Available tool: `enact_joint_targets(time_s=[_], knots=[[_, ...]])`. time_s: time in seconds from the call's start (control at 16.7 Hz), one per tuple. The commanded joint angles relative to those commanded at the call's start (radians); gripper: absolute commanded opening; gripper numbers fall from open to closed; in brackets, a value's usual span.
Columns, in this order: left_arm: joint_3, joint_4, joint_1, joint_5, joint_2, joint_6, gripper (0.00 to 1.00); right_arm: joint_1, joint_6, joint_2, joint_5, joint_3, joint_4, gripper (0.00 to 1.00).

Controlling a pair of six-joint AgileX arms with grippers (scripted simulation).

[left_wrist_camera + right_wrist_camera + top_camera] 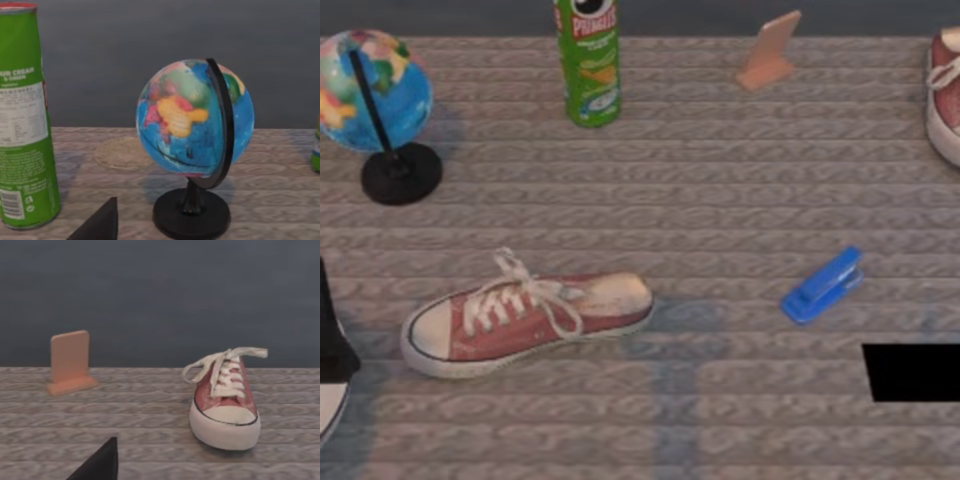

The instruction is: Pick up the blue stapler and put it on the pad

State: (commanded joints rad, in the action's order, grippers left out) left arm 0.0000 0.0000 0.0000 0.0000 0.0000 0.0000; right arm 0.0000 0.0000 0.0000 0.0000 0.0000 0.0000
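Observation:
The blue stapler (822,285) lies on the table right of centre, turned diagonally. The pad (912,372), a flat black rectangle, sits just right of and nearer than it, at the table's right edge. Nothing rests on the pad. My left arm (332,370) is parked at the table's left edge, far from both. Its wrist view shows one dark finger (102,225) with bare table beside its inner face. My right arm is out of the top view. Its wrist view also shows a single dark finger (102,465), nothing touching it. Neither wrist view shows the stapler or the pad.
A red sneaker (525,318) lies left of the stapler. A globe (372,95) on a round black base stands at the back left beside a green can (588,62). A pink stand (770,52) and a second sneaker (945,95) are at the back right.

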Motion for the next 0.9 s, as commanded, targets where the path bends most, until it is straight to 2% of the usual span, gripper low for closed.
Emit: enact_joint_targets(time_s=[0.18, 0.36, 0.6, 0.9], knots=[[0.0, 0.0, 0.0, 0.0, 0.0, 0.0, 1.0, 0.003, 0.008, 0.01, 0.0, 0.01, -0.008, 1.0], [0.0, 0.0, 0.0, 0.0, 0.0, 0.0, 1.0, 0.027, 0.084, 0.104, -0.001, 0.103, -0.079, 1.0], [0.0, 0.0, 0.0, 0.0, 0.0, 0.0, 1.0, 0.082, 0.273, 0.376, 0.0, 0.353, -0.259, 1.0], [0.0, 0.0, 0.0, 0.0, 0.0, 0.0, 1.0, 0.173, 0.576, 0.896, 0.004, 0.762, -0.561, 1.0]])
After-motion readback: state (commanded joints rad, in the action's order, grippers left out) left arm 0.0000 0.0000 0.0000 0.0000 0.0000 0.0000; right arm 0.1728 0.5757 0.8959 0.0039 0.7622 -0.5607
